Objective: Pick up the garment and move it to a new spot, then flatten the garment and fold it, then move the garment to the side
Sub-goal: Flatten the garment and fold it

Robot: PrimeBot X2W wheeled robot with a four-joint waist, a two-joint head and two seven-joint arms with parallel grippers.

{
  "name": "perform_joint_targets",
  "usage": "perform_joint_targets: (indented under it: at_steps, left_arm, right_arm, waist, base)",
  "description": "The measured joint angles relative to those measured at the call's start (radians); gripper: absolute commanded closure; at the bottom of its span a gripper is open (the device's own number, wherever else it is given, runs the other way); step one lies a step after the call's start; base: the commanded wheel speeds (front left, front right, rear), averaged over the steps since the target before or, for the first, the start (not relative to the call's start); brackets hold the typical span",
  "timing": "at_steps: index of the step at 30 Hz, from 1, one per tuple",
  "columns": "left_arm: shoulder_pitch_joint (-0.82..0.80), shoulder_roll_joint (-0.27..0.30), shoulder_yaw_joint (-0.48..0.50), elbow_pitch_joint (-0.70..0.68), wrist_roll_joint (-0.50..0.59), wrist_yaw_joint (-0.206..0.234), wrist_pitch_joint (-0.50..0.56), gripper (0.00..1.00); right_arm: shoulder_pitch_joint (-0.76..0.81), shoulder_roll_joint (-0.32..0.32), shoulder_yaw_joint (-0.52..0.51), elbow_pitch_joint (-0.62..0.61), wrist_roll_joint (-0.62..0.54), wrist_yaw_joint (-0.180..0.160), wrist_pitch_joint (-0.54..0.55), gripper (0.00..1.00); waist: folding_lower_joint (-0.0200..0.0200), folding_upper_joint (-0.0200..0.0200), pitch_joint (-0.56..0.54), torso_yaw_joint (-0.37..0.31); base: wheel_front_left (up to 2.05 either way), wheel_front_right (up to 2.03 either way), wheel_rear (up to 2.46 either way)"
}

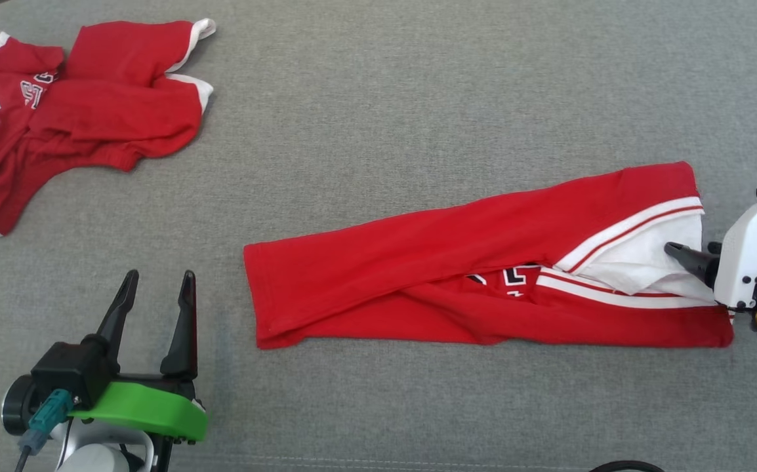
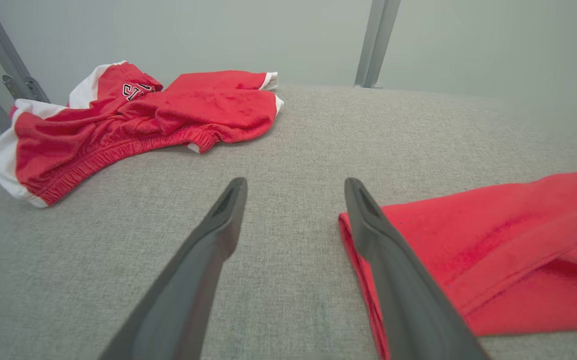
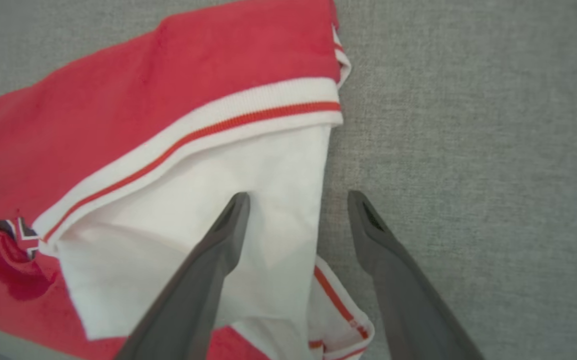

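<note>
The garment is a red top with white, red-striped trim, lying as a long folded strip across the middle right of the grey cloth surface. My right gripper is at its right end, open. In the right wrist view the right gripper straddles the edge of the garment's white part, one finger over the white cloth and the other over bare grey, gripping nothing. My left gripper stands open at the lower left, just left of the garment's red end; the left gripper holds nothing.
A second red and white garment lies crumpled at the far left corner, also seen as a heap in the left wrist view. Behind the surface's far edge stand grey metal posts and a pale wall.
</note>
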Motion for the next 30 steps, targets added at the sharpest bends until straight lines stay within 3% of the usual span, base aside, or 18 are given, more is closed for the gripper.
perform_joint_targets:
  at_steps: [10, 11, 12, 13, 20, 30]
  left_arm:
    - [0.055, -0.081, 0.078, 0.065, 0.076, -0.103, 0.0, 0.0]
    - [0.055, -0.089, 0.08, 0.072, 0.08, -0.113, 0.0, 0.0]
    - [0.055, -0.097, 0.083, 0.078, 0.084, -0.121, 0.0, 0.0]
    - [0.055, -0.102, 0.085, 0.086, 0.09, -0.129, 0.0, 0.0]
    - [0.055, -0.132, 0.109, 0.139, 0.109, -0.174, 0.0, 0.0]
    - [0.066, -0.151, 0.127, 0.17, 0.113, -0.222, 0.0, 0.0]
  right_arm:
    - [0.0, 0.053, -0.033, 0.091, 0.054, -0.001, 0.063, 0.0]
    - [0.001, 0.06, -0.032, 0.092, 0.06, -0.001, 0.067, 0.18]
    - [0.001, 0.064, -0.031, 0.093, 0.062, -0.001, 0.069, 0.67]
    - [0.002, 0.065, -0.031, 0.094, 0.063, -0.001, 0.069, 1.0]
    - [0.005, 0.069, -0.061, 0.119, 0.094, 0.001, 0.046, 1.0]
    - [0.0, -0.055, -0.247, 0.183, 0.056, 0.001, 0.045, 1.0]
  waist:
    - [0.0, 0.0, -0.005, 0.062]
    - [0.0, 0.0, -0.007, 0.063]
    - [-0.0001, 0.0, -0.008, 0.064]
    - [0.0, 0.0, -0.009, 0.064]
    - [0.0, 0.0, -0.018, 0.05]
    - [0.0, 0.0, -0.039, 0.02]
  base:
    - [0.0, 0.0, 0.0]
    - [0.0, 0.0, 0.0]
    - [0.0, 0.0, 0.0]
    - [0.0, 0.0, 0.0]
    - [0.0, 0.0, 0.0]
    - [0.0, 0.0, 0.0]
